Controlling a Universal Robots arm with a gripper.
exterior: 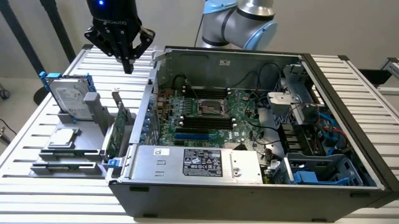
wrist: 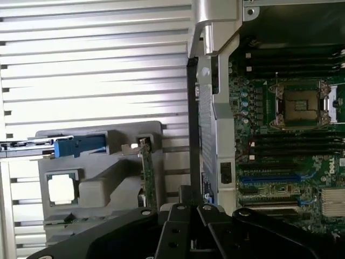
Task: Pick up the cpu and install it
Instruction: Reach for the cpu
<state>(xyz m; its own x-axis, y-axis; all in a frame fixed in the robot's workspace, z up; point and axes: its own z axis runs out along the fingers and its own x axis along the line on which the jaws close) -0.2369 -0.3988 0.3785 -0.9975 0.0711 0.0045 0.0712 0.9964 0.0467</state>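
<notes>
1. Above the slatted table point(exterior: 25, 140), beside the case point(exterior: 187, 196), the gripper point(exterior: 129, 65) hangs with fingers pressed together, holding nothing.
2. The cpu point(exterior: 62, 137) lies flat in the grey rack point(exterior: 93, 109), well apart from it. Pick-up not yet begun!
3. A grasp calls for parted fingers squared over the chip.

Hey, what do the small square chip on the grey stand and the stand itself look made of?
The small square silver chip looks metal-topped: its face glares bright white. The matte grey stand under it looks like moulded plastic, dull and uniform without glint; painted metal is possible.
</notes>
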